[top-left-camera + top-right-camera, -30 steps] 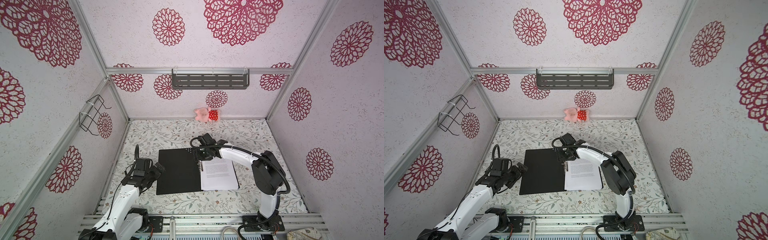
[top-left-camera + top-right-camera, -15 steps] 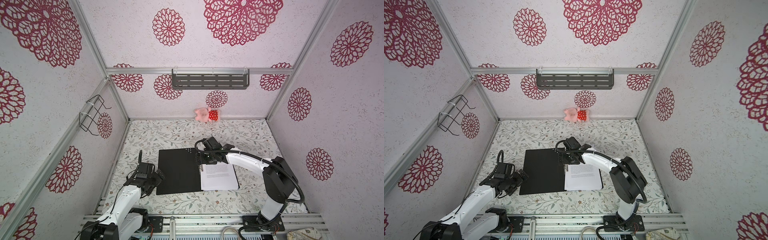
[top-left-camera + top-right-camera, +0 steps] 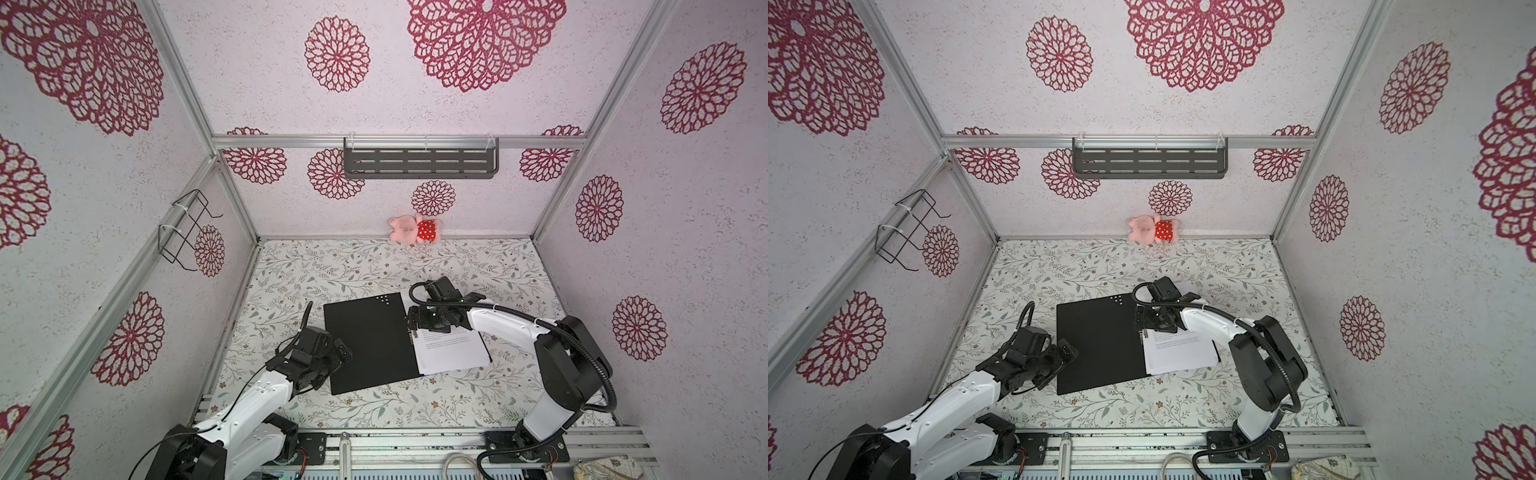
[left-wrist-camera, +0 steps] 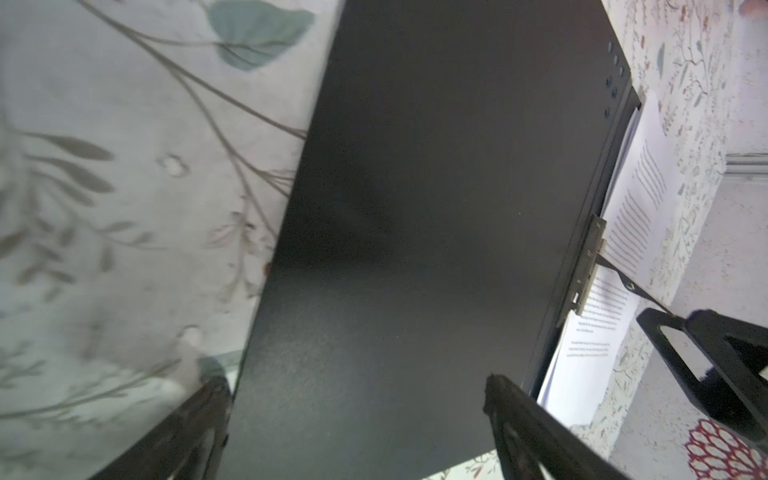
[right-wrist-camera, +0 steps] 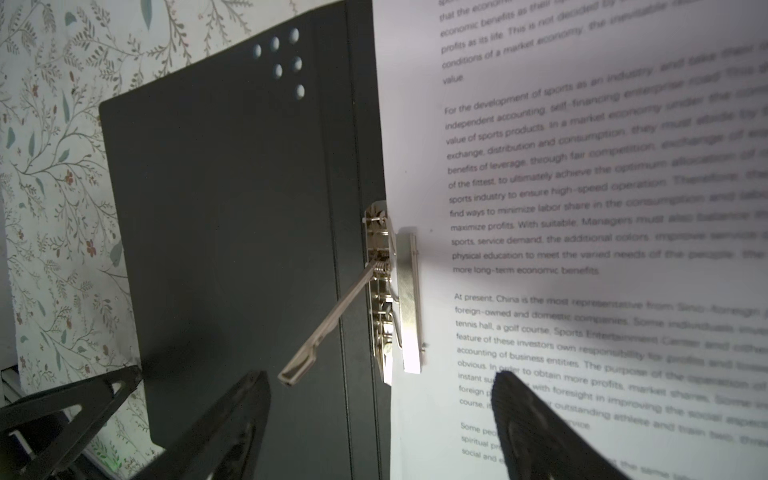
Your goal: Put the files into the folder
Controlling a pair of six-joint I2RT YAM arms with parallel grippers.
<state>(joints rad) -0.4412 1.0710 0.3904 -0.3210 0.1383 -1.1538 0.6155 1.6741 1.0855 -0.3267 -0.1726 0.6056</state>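
Observation:
The folder (image 3: 365, 340) (image 3: 1100, 345) lies open on the floral table, its black inside facing up. The files (image 3: 451, 353) (image 3: 1179, 353), white printed sheets, rest on its right half. Their left edge sits under the metal spine clip (image 5: 399, 291), and the clip's lever (image 5: 328, 328) angles out over the black cover. My right gripper (image 3: 410, 326) (image 5: 382, 378) hovers open over the spine just beside the clip, holding nothing. My left gripper (image 3: 340, 353) (image 4: 357, 386) is open at the folder's left edge, with the black cover (image 4: 415, 208) below it.
A pink plush toy (image 3: 411, 229) lies against the back wall. A grey slotted shelf (image 3: 419, 163) hangs on the back wall and a wire rack (image 3: 187, 228) on the left wall. Floral tabletop (image 3: 374, 266) surrounds the folder.
My right gripper has opened wider and moved to the right. My left arm has shifted slightly toward the near side beside the folder's left edge.

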